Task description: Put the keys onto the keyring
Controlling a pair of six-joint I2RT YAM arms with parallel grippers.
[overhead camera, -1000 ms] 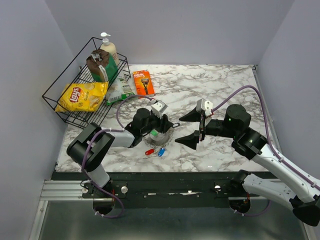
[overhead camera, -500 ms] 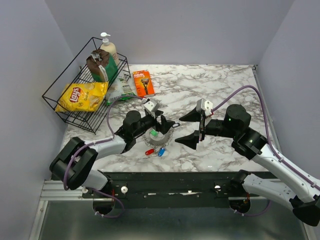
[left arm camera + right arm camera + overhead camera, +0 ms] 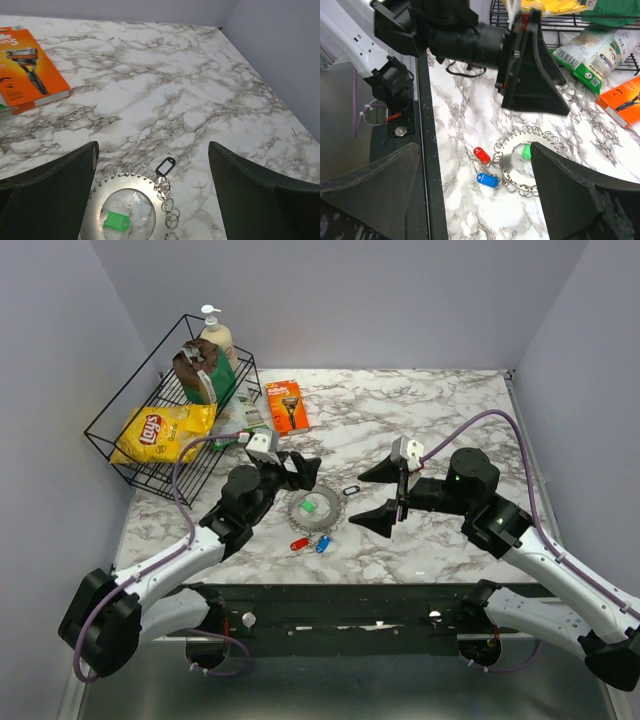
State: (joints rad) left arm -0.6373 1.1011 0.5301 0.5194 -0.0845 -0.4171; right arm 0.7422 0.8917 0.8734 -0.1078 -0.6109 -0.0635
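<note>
- Since the earlier frame, left gripper (image 3: 296, 471) has pulled back off keyring (image 3: 328, 517); jaws spread and empty, as on right gripper (image 3: 378, 497).
- Red-tagged key (image 3: 299, 543) and blue-tagged key (image 3: 322, 544) lie just beside the ring. They look light and slippery; I would pinch the plastic tags.

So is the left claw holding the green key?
No, the green key lies inside the keyring, and the open left gripper is apart from it.

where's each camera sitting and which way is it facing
Top external: overhead from the near side, looking down on the table; left gripper and right gripper show.
Left wrist: low over the keyring, facing the far right corner; own fingers.
Right wrist: facing left at the left gripper; own fingers.
All share the keyring.
</note>
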